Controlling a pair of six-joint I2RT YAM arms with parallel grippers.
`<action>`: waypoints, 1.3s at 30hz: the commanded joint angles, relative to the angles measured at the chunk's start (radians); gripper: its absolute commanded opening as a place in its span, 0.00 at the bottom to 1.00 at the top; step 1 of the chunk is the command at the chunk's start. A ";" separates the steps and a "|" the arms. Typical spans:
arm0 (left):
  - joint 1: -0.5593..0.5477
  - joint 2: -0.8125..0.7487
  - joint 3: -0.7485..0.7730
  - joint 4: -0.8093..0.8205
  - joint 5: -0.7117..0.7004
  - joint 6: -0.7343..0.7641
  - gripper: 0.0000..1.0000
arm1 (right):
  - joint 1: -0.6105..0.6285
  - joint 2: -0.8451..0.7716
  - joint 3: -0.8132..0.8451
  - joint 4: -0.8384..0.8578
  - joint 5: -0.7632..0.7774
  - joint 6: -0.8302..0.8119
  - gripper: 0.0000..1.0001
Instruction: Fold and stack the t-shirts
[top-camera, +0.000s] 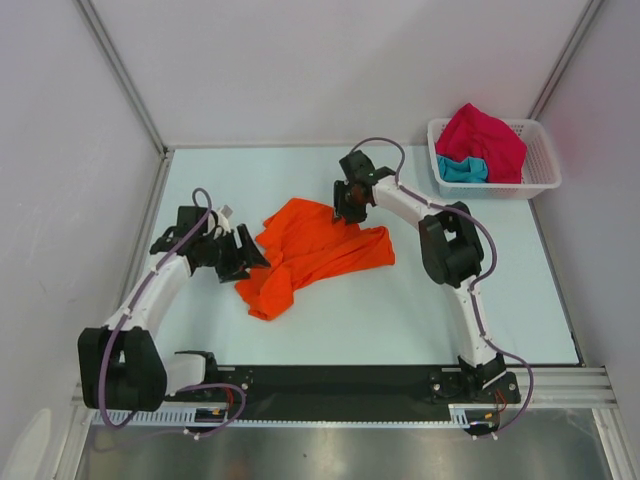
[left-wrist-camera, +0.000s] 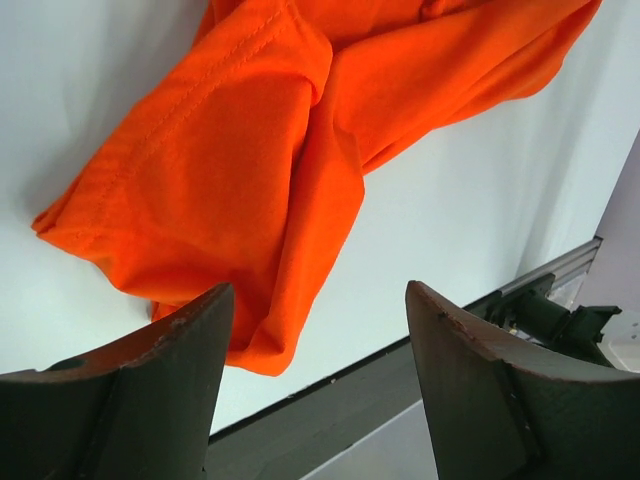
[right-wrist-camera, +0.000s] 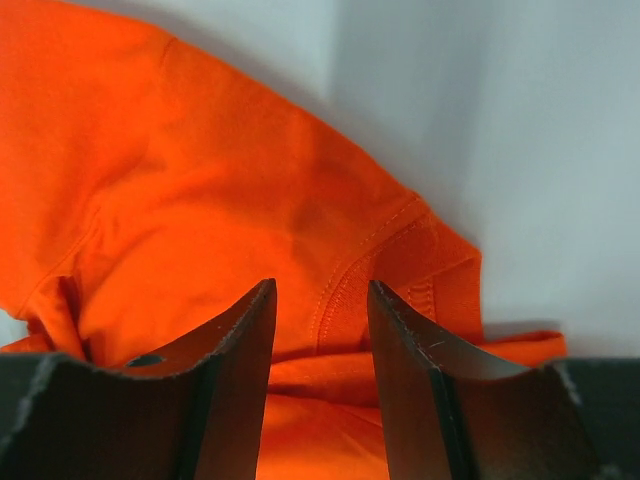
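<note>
A bright orange t-shirt (top-camera: 320, 250) lies crumpled in the middle of the table. My left gripper (top-camera: 248, 258) sits at its left edge, raised over the table. In the left wrist view the left gripper (left-wrist-camera: 318, 288) stands open with nothing between the fingers, and the orange t-shirt (left-wrist-camera: 250, 150) lies just beyond its left finger. My right gripper (top-camera: 350, 208) hovers at the shirt's far edge. In the right wrist view the right gripper (right-wrist-camera: 321, 284) is open, straddling the ribbed collar of the orange t-shirt (right-wrist-camera: 200, 200) without pinching it. A crimson-pink t-shirt (top-camera: 485, 140) and a teal t-shirt (top-camera: 462, 168) lie bunched in the basket.
The white lattice basket (top-camera: 545, 150) stands at the back right corner of the table (top-camera: 420, 310). White walls close the back and both sides. A black rail (top-camera: 330, 378) runs along the near edge between the arm bases.
</note>
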 joint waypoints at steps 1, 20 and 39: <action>-0.007 -0.059 0.025 -0.008 -0.026 0.024 0.75 | 0.001 0.021 0.060 -0.010 -0.011 0.014 0.47; -0.007 -0.040 -0.038 0.099 -0.007 -0.044 0.73 | -0.030 0.109 0.122 -0.027 -0.034 -0.033 0.47; -0.007 0.123 0.022 0.133 0.013 -0.010 0.70 | -0.122 0.224 0.327 -0.028 0.052 -0.036 0.00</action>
